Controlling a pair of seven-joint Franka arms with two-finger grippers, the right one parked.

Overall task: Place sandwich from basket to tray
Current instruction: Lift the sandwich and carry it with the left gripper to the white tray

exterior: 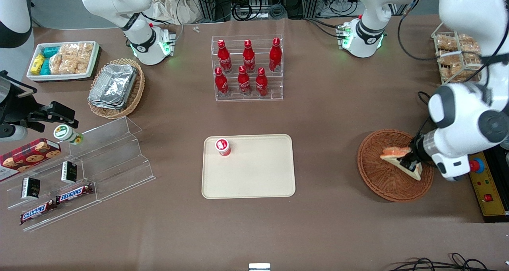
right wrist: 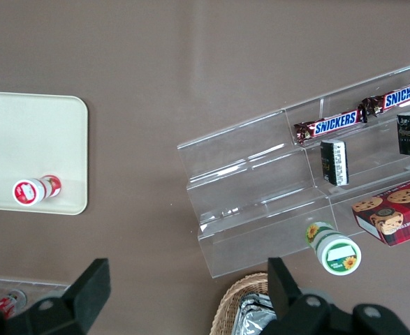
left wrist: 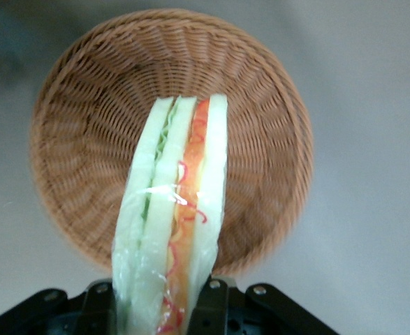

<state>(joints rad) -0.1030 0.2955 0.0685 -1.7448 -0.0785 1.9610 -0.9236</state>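
The sandwich (left wrist: 180, 202) is a wrapped wedge of pale bread with green and red-orange filling, held on edge between my left gripper's fingers (left wrist: 213, 307). My gripper (left wrist: 156, 310) is shut on it. Beneath it lies the round reddish-brown wicker basket (left wrist: 79, 139), with nothing else in it. In the front view the sandwich (exterior: 394, 153) hangs over the basket (exterior: 381, 183) at the working arm's end of the table, with the gripper (exterior: 411, 160) on it. The beige tray (exterior: 254, 179) lies flat at the table's middle.
A small red-capped bottle (exterior: 223, 147) stands on the tray. A clear rack of red cola bottles (exterior: 247, 68) stands farther from the camera than the tray. A button box (exterior: 487, 191) lies beside the basket. A clear stepped shelf (exterior: 91, 171) with snacks sits toward the parked arm's end.
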